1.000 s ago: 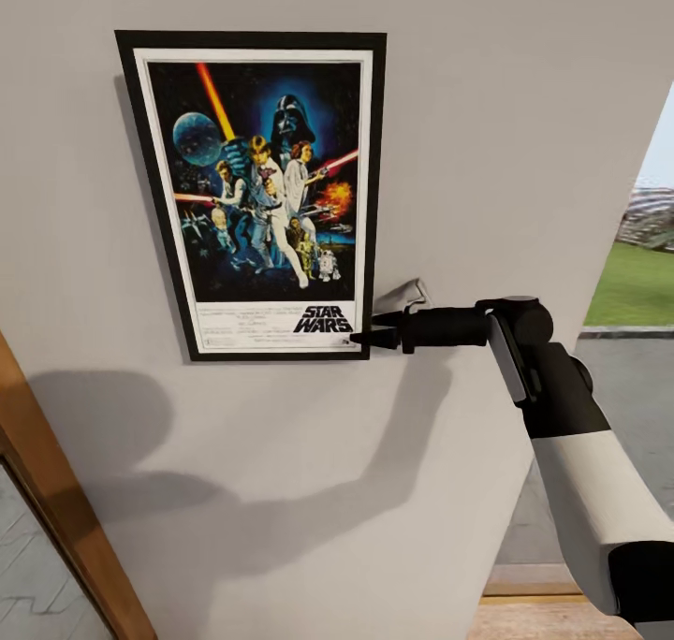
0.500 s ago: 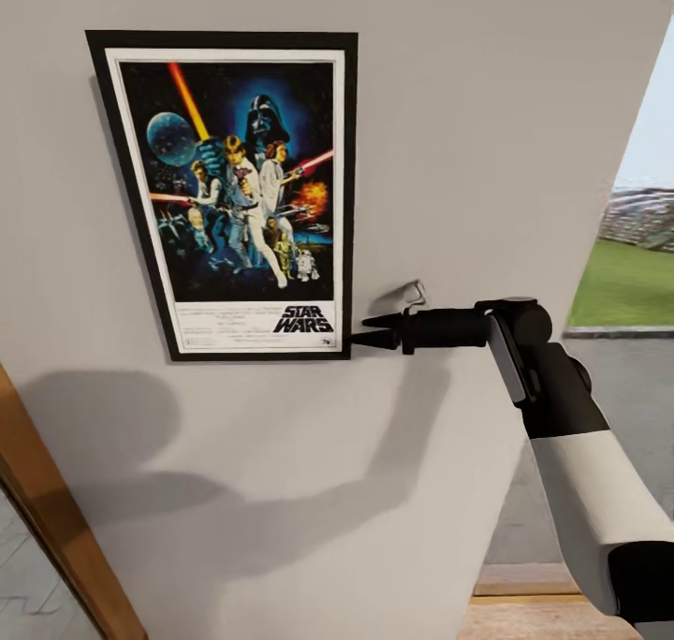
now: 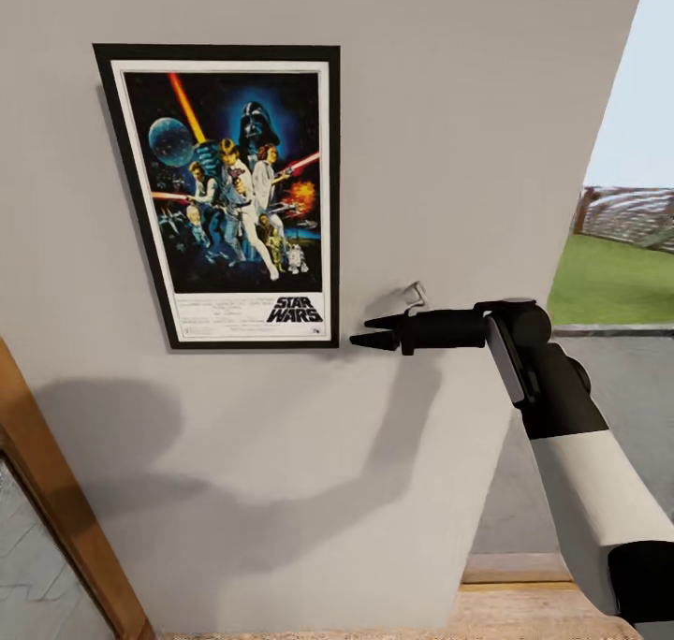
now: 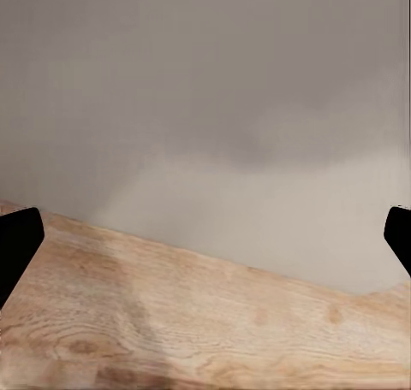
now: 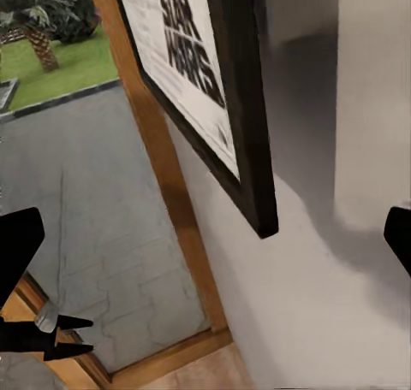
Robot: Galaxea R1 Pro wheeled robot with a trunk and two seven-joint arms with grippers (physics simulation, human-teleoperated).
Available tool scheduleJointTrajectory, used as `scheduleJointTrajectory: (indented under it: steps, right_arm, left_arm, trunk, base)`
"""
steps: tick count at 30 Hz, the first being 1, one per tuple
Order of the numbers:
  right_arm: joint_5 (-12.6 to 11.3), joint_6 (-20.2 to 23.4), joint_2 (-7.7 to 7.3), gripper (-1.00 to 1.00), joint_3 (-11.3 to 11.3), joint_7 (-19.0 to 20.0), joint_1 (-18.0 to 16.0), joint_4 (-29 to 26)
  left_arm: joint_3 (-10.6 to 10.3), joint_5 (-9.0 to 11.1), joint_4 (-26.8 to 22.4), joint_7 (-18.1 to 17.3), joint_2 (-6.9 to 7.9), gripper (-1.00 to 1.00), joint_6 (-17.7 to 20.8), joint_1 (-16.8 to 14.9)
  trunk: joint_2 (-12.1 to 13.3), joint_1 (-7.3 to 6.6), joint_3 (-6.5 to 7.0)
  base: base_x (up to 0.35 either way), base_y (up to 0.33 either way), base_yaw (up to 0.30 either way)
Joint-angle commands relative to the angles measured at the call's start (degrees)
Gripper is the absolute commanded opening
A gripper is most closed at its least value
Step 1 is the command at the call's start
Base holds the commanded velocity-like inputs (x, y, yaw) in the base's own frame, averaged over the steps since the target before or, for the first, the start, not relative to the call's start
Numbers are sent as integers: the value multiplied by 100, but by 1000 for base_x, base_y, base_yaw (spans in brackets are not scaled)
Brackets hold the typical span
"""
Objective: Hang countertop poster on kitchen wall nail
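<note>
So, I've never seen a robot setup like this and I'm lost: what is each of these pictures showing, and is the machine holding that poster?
These are simulator renders from a two-armed robot on wheels. The big picture comes from its head camera. There the poster hangs flat on a grey wall, and the robot's right arm reaches in with its right claw just off the poster's lower corner, open and holding nothing. The other two pictures come from cameras near each claw. The right one looks between its dark fingertips at that same poster corner, seen at a slant. The left one looks past its left claw, also open, at a wooden floor and the wall's foot.
</note>
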Motion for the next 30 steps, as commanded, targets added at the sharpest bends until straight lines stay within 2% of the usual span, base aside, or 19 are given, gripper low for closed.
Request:
scheduleJointTrajectory:
  steps: [1, 3, 5, 6, 7, 8, 10, 11, 15, 17, 18, 23, 24, 25, 26, 27, 30]
  right_arm:
    - [-48, 40, -7, 100, 11, -14, 17, -14]
    - [-48, 38, -6, 100, 11, -12, 23, -20]
    - [-36, -226, -10, 100, -6, -9, 685, -196]
    - [-31, -712, -19, 100, -44, -9, 1302, -272]
    - [-29, -803, -23, 100, -49, -9, 1441, -278]
    - [-27, -1234, -33, 100, -217, -13, 2167, -277]
    - [-28, -1554, -34, 100, -475, -9, 2591, -255]
    - [-29, -1866, -35, 100, -736, -3, 2970, -209]
    - [-30, -2413, -36, 100, -1082, 32, 3590, 55]
    - [-28, -2807, -41, 100, -1208, 55, 3912, 491]
    - [-24, -3165, -42, 100, -1256, 65, 4067, 956]
    - [-14, -4250, -106, 100, -1314, 80, 4287, 2306]
    - [-10, -4661, -185, 100, -1325, 77, 4327, 2909]
    - [-11, -4841, -227, 100, -1330, 76, 4341, 3222]
    - [-12, -5146, -299, 100, -1339, 69, 4361, 3839]
    - [-10, -5771, -519, 100, -1344, 8, 4390, 5491]
    - [-7, -5922, -558, 100, -1342, -94, 4394, 6032]
  left_arm:
    - [-7, 15, 6, -25, 1, 100, -18, -4]
    - [-7, 15, 6, -25, 1, 100, -18, -4]
    - [-7, 15, 6, -26, 7, 100, -18, -6]
    - [-7, 15, 6, -26, 9, 100, -18, -3]
    - [-7, 15, 6, -26, 9, 100, -18, -3]
    - [-7, 15, 6, -26, 9, 100, -18, -6]
    - [-10, 14, 6, -26, 8, 100, -18, -4]
    - [-10, 15, 6, -26, 7, 100, -18, -3]
    - [-15, 14, 6, -22, 1, 100, -18, -5]
    - [-26, 12, 2, -20, -6, 100, -18, -3]
    - [-56, 7, 0, -19, -13, 100, -18, -3]
    - [-163, -11, -2, -17, -30, 100, -13, -3]
    - [-189, -14, -2, -15, -38, 100, -11, -4]
    - [-200, -15, -2, -14, -41, 100, -11, -4]
    - [-216, -17, -2, -12, -47, 100, -10, -3]
    - [-234, -26, -6, 128, -143, 100, -5, -5]
    - [-233, -58, -7, 387, -213, 100, -6, -3]
  trunk:
    - [-4, -1, -3]
    - [-4, -1, -3]
    - [-4, -1, -3]
    - [-4, -1, -3]
    - [-4, -1, -3]
    - [-4, -1, -3]
    - [-4, -1, -3]
    - [-4, -1, -3]
    - [-4, -1, -3]
    - [-4, -1, -3]
    - [-4, -1, -3]
    - [-4, -1, -3]
    - [-4, -1, -3]
    - [-4, -1, -3]
    - [-4, -1, -3]
    - [-4, -1, -3]
    - [-4, -1, -3]
  base:
    - [-298, -3, 0]
    - [-308, -2, 0]
    - [-88, 0, 0]
    - [-20, 0, 0]
    - [-16, 0, 0]
    - [-6, 0, 0]
    - [-5, 0, 0]
    - [-3, 0, 0]
    - [-2, 0, 0]
    - [0, 0, 0]
    - [0, 0, 0]
    - [0, 0, 0]
    - [0, 0, 0]
    - [0, 0, 0]
    - [0, 0, 0]
    - [0, 0, 0]
    - [0, 0, 0]
